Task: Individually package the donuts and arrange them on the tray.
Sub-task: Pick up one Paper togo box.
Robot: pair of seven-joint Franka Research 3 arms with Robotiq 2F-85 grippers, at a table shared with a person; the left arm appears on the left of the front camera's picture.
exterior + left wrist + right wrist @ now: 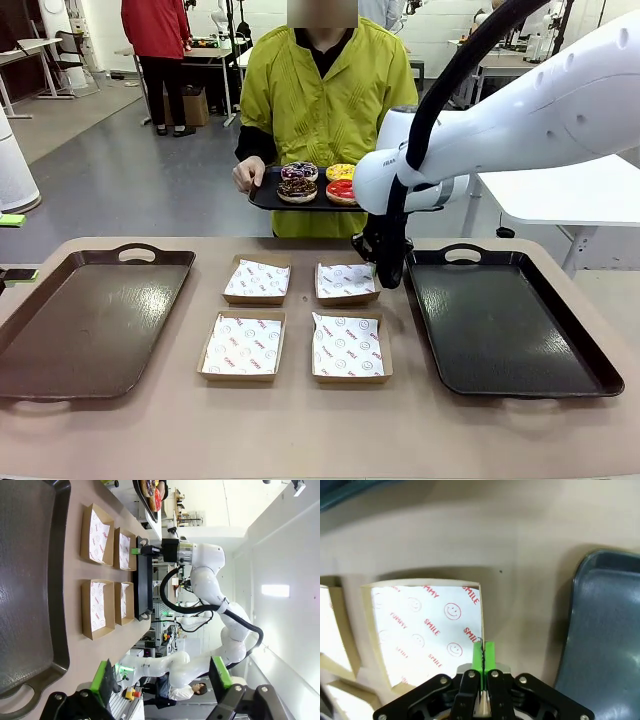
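Several donuts point(318, 181) lie on a small black tray point(266, 197) that the person holds at the table's far side: a drizzled one point(299, 171), a yellow one point(341, 171), a chocolate sprinkled one point(297, 190) and a red one point(342, 190). My right gripper point(385, 268) points down at the right wall of the far right cardboard box point(347, 282). In the right wrist view its green pads point(489, 655) are pinched together on that box's point(425, 630) wall and paper edge. My left gripper point(162, 680) stands open with nothing between its fingers, above the left tray point(30, 580).
Three more paper-lined boxes point(257, 280) point(241, 346) point(347, 348) sit in the table's middle. A large dark tray point(90, 320) lies at the left and another point(500, 325) at the right, close beside my right gripper. The person's hand point(245, 175) grips the small tray's left end.
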